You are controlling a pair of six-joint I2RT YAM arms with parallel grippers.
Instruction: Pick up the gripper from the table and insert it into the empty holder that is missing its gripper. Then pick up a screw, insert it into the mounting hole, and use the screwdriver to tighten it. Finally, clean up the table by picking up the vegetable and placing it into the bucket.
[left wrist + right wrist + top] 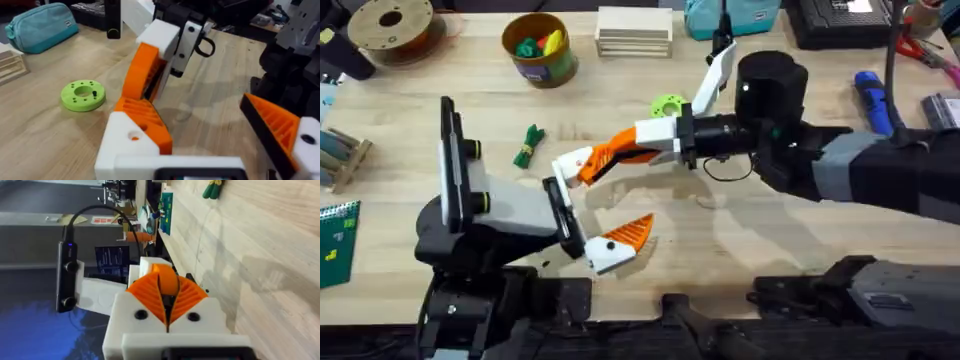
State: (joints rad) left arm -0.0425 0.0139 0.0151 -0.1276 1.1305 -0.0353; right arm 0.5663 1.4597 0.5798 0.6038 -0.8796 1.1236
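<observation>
At surface centre, we see right end effector (605, 158) pinching orange gripper (141, 70) against left holder (131, 142); left end effector (588, 215) spread; misalignment risks jam or drop.

Right gripper (588, 166) meets left gripper (582, 214); vegetable (528, 146) beside.

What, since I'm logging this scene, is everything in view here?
spool: 1, brown, far left corner
bucket: 1, yellow-orange, far side, toys inside
wooden stack: 1, pale, far centre
pouch: 1, teal, far side
disc: 1, lime-green, centre
vegetable: 1, dark green, left of centre
screwdriver: 1, blue, far right
gripper: 1, orange, clamped between pads
left gripper: 1, white and orange, open
right gripper: 1, white and orange, shut on the gripper
</observation>
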